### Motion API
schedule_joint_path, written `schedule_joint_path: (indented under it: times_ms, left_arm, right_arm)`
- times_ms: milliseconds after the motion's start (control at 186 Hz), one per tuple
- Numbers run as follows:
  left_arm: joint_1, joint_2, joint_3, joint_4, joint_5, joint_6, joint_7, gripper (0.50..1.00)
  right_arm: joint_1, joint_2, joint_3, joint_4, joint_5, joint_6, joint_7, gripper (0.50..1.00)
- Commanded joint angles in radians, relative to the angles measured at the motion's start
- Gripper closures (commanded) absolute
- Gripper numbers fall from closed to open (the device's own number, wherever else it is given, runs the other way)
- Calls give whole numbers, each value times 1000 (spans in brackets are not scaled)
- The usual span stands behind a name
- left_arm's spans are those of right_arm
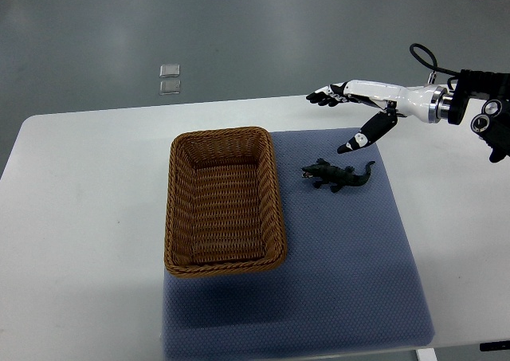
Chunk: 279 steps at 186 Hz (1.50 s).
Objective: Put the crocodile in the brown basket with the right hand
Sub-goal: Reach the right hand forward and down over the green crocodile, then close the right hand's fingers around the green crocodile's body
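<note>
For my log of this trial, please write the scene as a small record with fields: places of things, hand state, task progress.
crocodile: on the blue mat, right of the brown basket, untouched
brown basket: on the mat's left part, empty
right hand: open, holding nothing, beyond the crocodile and apart from it
left hand: not in view
progress: crocodile not yet grasped, not in the basket

Right robot hand point(373, 100) outstretched, fingers spread.
The right arm point(478, 86) enters at the 2 o'clock edge. Past the silver wrist point(437, 104), the fingers point(328, 96) stretch toward 9 o'clock and the thumb point(365, 135) angles toward 7 o'clock, holding nothing.
</note>
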Motion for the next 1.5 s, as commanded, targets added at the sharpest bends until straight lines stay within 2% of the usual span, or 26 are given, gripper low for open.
schedule_joint_path:
  times_ms: [0,118,328,634,715,1495]
  left_arm:
    - [0,0,0,0,0,-1,0,500]
    - [0,0,0,0,0,0,0,500]
    - [0,0,0,0,0,0,0,500]
    - [0,0,0,0,0,0,0,500]
    - [0,0,0,0,0,0,0,500]
    - [0,0,0,0,0,0,0,500]
  right_arm:
    - [46,-4,-138,10,-90,-102,32,574]
    - [99,-1,-314,10,-113,-240,52,574]
    - [136,8,-463,10,-165,-339,53,576]
    - [138,19,-471,10,-236,-368,47,576]
    - [139,30,-477,9,-236,-397,41,576]
    - [138,108,-511,-110,-294,-398,15,576]
